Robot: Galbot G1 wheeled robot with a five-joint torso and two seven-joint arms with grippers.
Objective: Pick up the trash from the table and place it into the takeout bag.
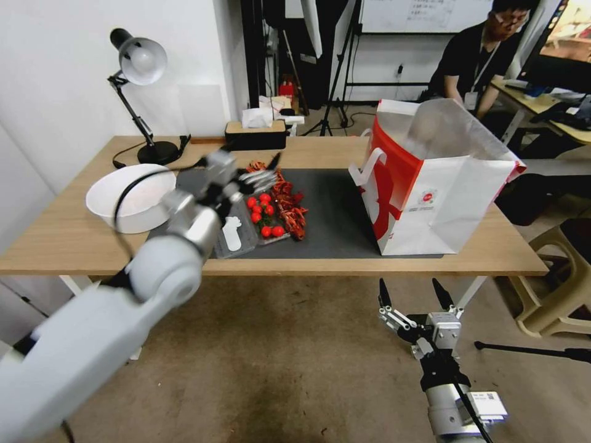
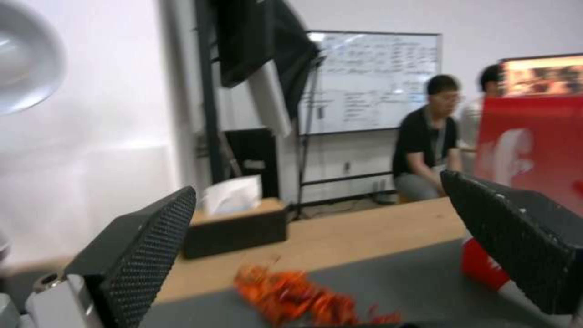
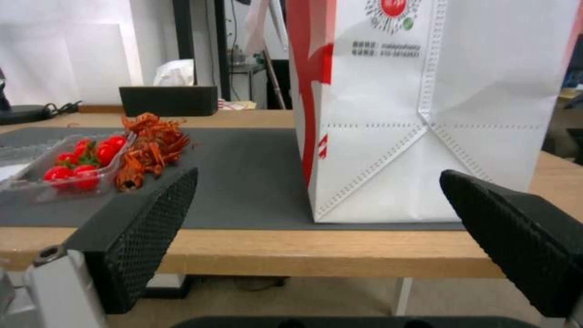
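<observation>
The mat (image 1: 332, 209) is taken as landmark. On its left part sits a clear tray (image 1: 261, 224) w/ red tomatoes (image 1: 263, 215) inside; a heap of reddish-orange shells (image 1: 289, 203) lies touching the tray's side toward mat centre, spilling onto the mat. A flat clear lid w/ a white label (image 1: 232, 232) is seen on the mat's front-left part, just beside the tray. Off the mat to the left, on the table (image 1: 74, 240), a white bowl (image 1: 126, 197) stands; its contents can't be told. On the mat's right end the bag (image 1: 431, 184) stands upright, mouth open, silvery lining visible, inside hidden. The left gripper (image 1: 261, 175) is held above the shells at the mat's left-rear part, jaws spread wide, nothing held. The right gripper (image 1: 414, 295) is held short of the table's front edge, above table-top height, in front of the bag, jaws likewise apart and empty. Judged: the shells are light, brittle, loose, likely to scatter, so better pinched as a clump at the heap's middle. The tray is thin, flexible, slippery; a grip on its rim should do, kept level so tomatoes don't roll out. The bag is light and could tip if nudged.
</observation>
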